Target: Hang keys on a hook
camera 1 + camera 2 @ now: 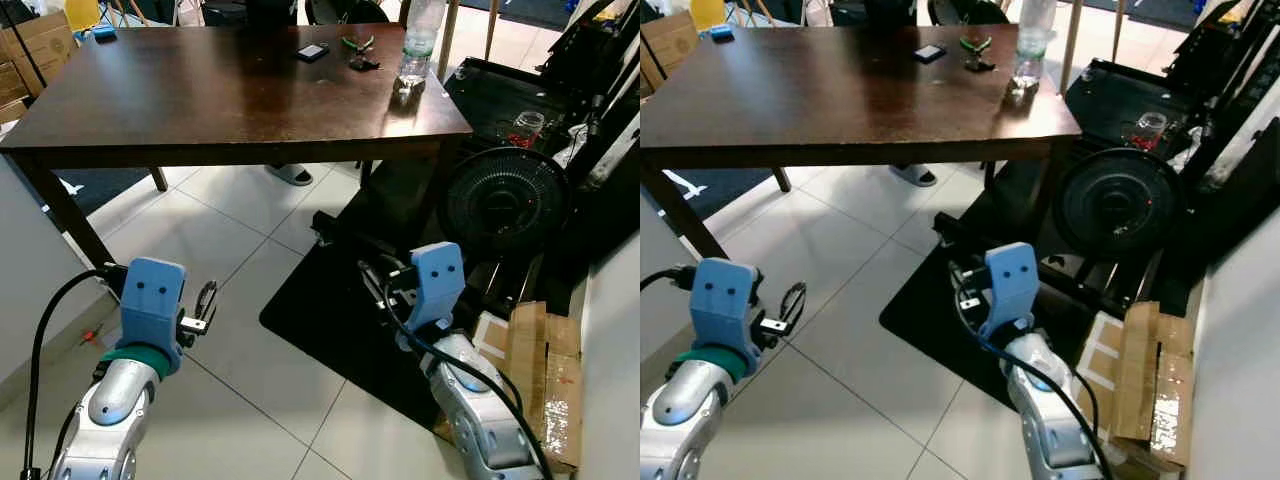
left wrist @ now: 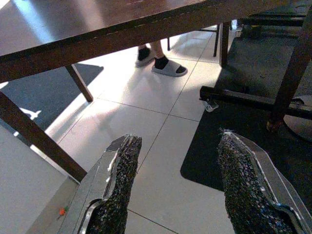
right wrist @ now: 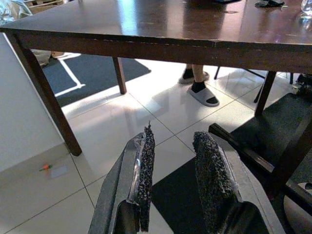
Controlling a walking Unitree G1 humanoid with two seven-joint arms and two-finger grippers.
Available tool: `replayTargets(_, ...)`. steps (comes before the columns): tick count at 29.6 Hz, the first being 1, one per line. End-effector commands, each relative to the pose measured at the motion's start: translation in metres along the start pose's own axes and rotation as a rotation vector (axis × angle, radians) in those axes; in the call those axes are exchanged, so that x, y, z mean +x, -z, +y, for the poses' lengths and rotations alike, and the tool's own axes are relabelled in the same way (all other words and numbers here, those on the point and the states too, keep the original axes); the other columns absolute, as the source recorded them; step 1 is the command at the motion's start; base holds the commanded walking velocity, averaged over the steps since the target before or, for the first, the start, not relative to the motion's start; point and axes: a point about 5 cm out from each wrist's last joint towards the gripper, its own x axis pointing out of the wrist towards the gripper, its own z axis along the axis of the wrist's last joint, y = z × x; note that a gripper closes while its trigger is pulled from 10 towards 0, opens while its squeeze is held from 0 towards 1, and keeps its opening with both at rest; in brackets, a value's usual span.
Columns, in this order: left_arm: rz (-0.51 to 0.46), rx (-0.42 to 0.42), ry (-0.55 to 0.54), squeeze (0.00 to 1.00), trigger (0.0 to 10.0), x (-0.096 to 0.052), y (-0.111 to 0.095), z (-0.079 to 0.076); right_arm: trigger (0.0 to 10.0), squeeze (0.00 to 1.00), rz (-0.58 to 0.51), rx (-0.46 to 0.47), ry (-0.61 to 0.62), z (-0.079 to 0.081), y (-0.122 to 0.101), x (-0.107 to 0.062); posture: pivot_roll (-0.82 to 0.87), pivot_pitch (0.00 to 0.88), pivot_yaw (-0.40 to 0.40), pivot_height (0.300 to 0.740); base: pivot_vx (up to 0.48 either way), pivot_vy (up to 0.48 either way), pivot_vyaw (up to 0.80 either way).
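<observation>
My two blue-capped grippers, left (image 1: 207,300) spread wide and right (image 3: 173,161) narrower, hang empty in front of the dark wooden table (image 1: 200,100), so I must first reach the black keys (image 1: 362,64) far ahead on top.

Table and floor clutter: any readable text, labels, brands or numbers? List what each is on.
No text can be read.
Water bottle on the table: its label is too blurred to read.
Phone: dark, no writing to make out.
Cardboard on the floor by the fan: no print legible.
Cardboard boxes beyond the table: no print legible.
</observation>
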Motion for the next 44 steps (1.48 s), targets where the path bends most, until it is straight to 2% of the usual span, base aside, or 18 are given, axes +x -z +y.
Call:
replayTargets(1,0.040,0.005,-0.002,0.00,10.0,-0.0017,0.0077,0.0017,10.0,0.00,0.008,0.004,-0.001,-0.0002,0.0022,-0.0012,-0.09,0.046,0.078,0.740,0.000,0.000,0.00)
replayTargets(32,0.039,0.011,-0.009,0.00,10.0,-0.0007,0.0076,0.0026,10.0,0.00,0.010,0.003,0.007,-0.0026,0.0024,-0.0006,-0.09,0.046,0.080,0.740,0.000,0.000,0.00)
replayTargets(44,0.049,0.022,-0.007,0.00,10.0,-0.0008,0.0103,0.0066,10.0,0.00,0.001,0.012,0.008,0.0014,0.0025,0.0016,-0.11,0.025,0.112,0.740,0.000,0.000,0.00)
